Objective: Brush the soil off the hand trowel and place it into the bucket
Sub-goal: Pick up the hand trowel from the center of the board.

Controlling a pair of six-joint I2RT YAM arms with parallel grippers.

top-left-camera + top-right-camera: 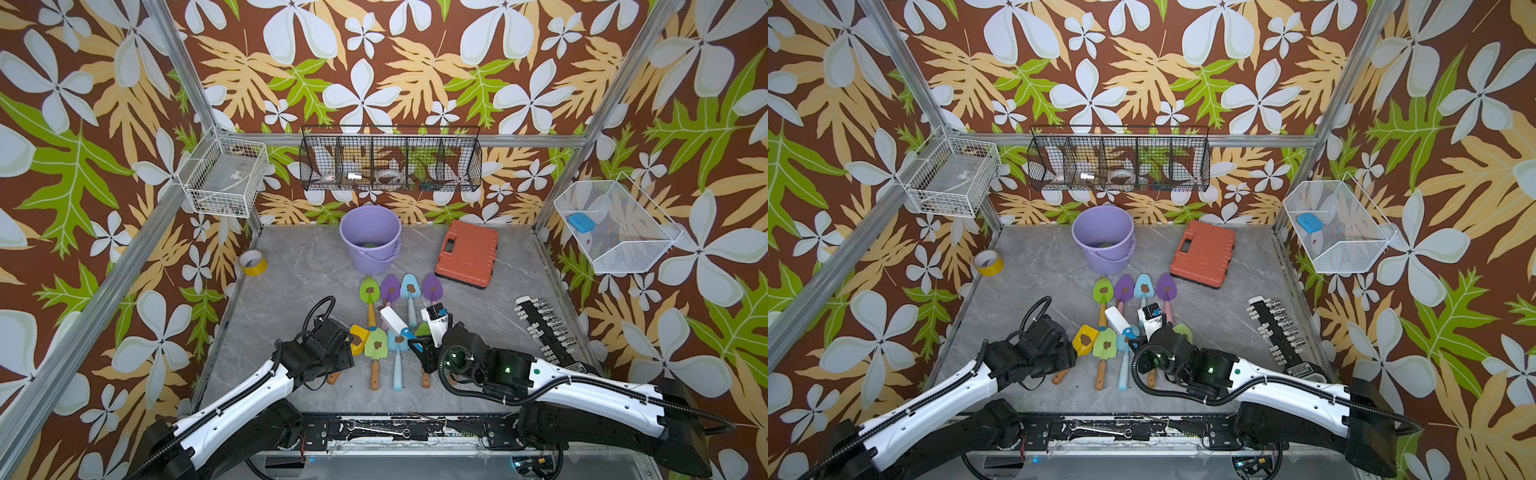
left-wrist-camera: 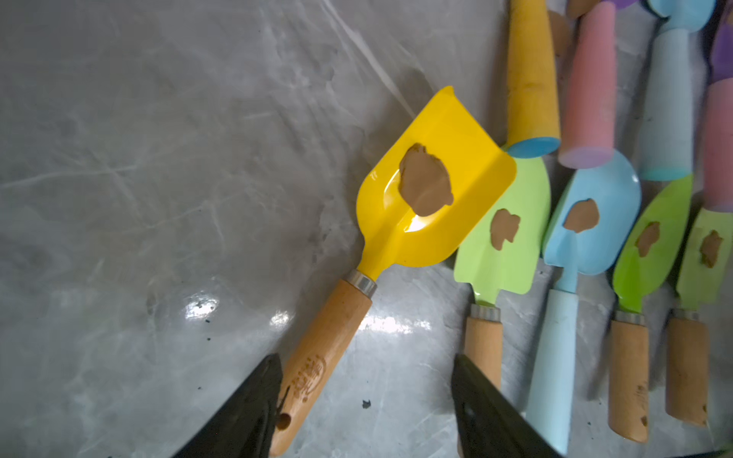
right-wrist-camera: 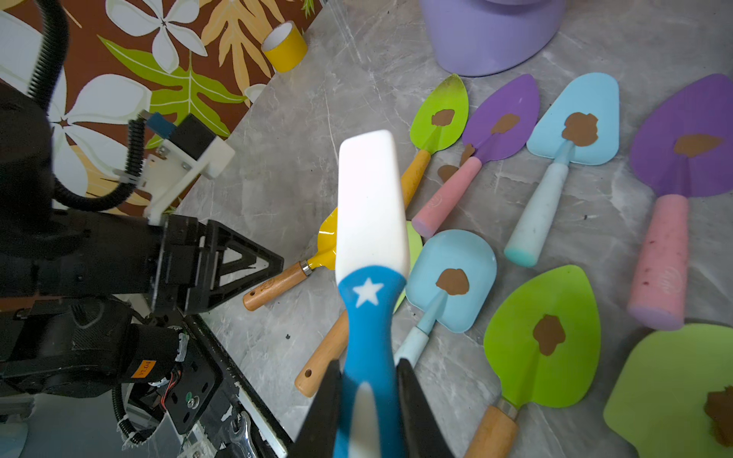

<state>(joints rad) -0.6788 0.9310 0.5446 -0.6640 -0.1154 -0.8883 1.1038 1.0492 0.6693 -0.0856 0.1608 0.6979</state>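
The yellow hand trowel lies flat on the grey table in both top views. It is leftmost in the near row and well apart from the lavender bucket at the back.

In the left wrist view the left gripper stands spread about the wooden handle, with one finger right beside it and the other apart. The soil sits on the blade. Centring the handle before closing should keep it from twisting.

In the right wrist view the right gripper pinches the blue-and-white brush by its blue grip — over the other trowels.
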